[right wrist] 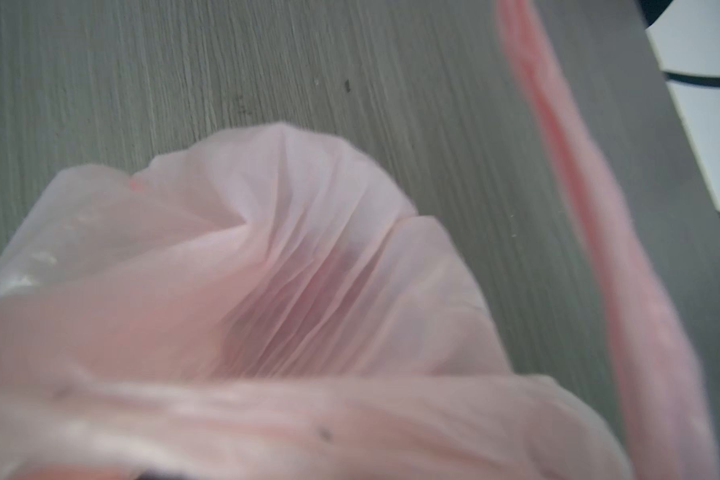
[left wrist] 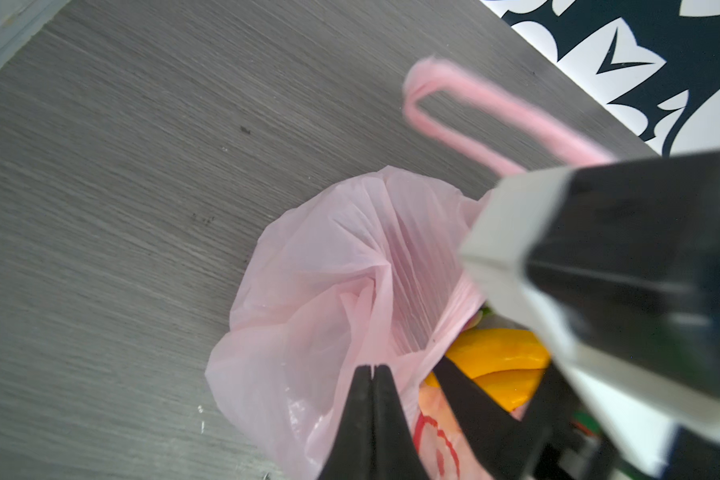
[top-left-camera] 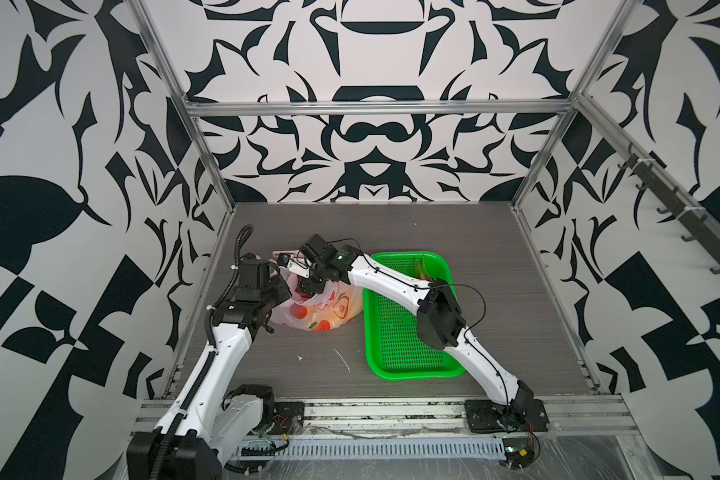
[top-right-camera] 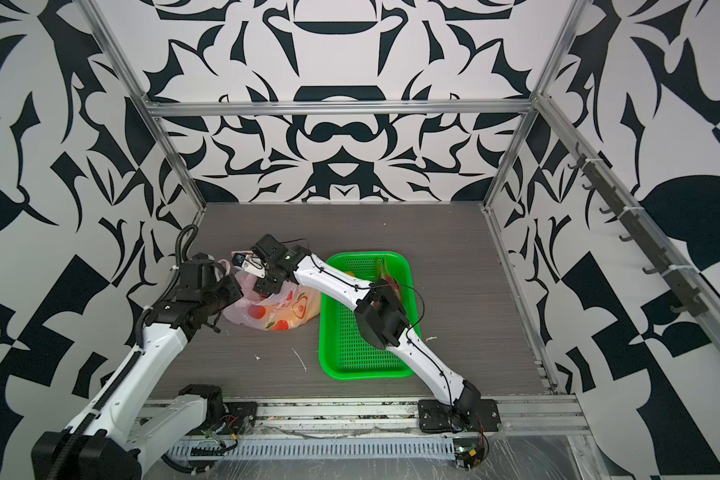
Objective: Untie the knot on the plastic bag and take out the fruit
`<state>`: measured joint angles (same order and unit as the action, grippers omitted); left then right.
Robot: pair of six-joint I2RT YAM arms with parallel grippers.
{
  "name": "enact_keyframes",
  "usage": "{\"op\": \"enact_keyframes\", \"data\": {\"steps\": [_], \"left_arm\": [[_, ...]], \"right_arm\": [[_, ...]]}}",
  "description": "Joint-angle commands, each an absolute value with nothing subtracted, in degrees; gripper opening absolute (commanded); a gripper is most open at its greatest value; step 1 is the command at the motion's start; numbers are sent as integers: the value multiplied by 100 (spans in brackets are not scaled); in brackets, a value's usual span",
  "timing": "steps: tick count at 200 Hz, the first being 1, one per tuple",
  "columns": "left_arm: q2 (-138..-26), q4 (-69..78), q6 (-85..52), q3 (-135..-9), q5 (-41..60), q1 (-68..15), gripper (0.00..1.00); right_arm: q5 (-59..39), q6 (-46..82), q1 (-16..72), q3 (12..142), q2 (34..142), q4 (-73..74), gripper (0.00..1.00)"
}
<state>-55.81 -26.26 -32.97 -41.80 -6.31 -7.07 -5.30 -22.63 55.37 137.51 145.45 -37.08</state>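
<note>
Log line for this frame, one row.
plastic bag: untied, mouth open, bananas inside | left gripper: shut on bag rim | right gripper: open, at bag mouth | green basket: beside bag

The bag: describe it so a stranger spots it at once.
On the grey table, look just left of the green basket in both top views. The bag sits there, soft and crumpled. Only it is translucent pink with red-orange fruit prints.
</note>
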Motion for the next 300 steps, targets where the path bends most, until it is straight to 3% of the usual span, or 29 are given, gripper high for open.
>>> {"op": "enact_keyframes", "data": {"steps": [1,85,221,300], "left_arm": [[-5663,-2487,-3249,-4381,-544,-686,0],[-5919,-2380,-3195,-4491,-416,-686,0],[-6090,-2184,-3289,-4502,-281,-681,0],[-6092,-2206,-3240,-4543,-277,-686,0]], "right_arm": [[-650,-2302,5477,13963,14525,-3821,77],[-366,-2180,5405,14252,15041,-3689,80],[1543,-2384,5441,11821,13948,-826,81],[1641,-2290,5440,12740,14659,-1620,80]]}}
